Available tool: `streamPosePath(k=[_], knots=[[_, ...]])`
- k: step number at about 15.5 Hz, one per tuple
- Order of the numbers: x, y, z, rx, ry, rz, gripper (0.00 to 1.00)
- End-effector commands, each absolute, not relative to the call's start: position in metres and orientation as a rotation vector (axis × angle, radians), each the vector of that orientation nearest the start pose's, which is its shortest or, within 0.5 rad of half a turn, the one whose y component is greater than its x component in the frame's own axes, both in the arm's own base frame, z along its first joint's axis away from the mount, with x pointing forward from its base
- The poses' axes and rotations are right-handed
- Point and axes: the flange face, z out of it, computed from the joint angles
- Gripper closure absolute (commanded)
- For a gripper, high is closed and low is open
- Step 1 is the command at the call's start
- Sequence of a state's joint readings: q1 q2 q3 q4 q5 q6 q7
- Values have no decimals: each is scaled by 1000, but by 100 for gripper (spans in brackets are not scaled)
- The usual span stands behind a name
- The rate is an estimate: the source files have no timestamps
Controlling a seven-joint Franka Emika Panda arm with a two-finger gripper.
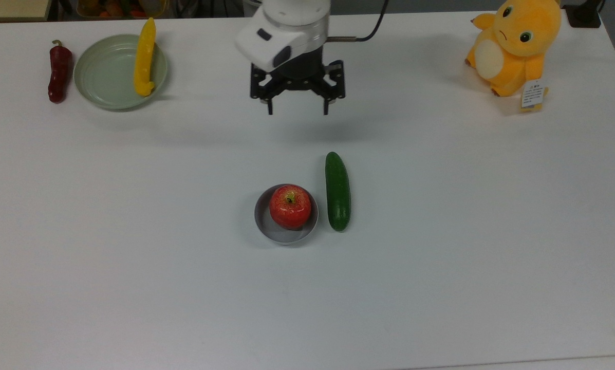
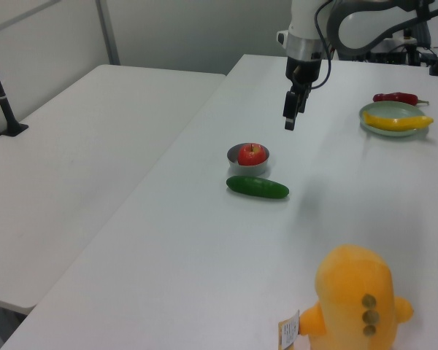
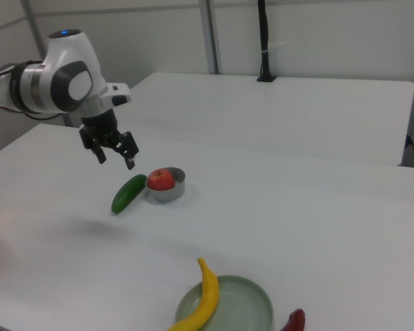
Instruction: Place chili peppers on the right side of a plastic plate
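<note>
The gripper hangs above the white table with its two black fingers spread wide and nothing between them, near the middle of the far edge in the top view and well clear of everything lying on the surface. In the left view the gripper points down over bare tabletop, above and beyond the grey bowl. Nearer the table's centre, that bowl holds a red apple, and a green cucumber lies just beside it on the top view's right. In the far left corner of the top view sits the pale green plate with a yellow banana resting across its right rim. The red chili lies on the table just off the plate's left rim in the top view, apart from it. A yellow plush toy sits in the far right corner of the top view.
</note>
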State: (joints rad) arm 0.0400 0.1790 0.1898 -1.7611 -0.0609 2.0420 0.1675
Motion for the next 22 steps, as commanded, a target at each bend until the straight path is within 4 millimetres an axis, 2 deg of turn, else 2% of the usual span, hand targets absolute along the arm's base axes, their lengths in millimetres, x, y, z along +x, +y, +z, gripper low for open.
streamPosePath(k=[1, 6, 12, 18, 22], knots=[[589, 144, 485, -3137, -153, -121, 0], [564, 148, 489, -3141, -167, -107, 0], [551, 117, 520, -3127, -77, -109, 0], [556, 95, 521, -3122, -35, -102, 0], [559, 92, 521, -3127, -30, -67, 0]])
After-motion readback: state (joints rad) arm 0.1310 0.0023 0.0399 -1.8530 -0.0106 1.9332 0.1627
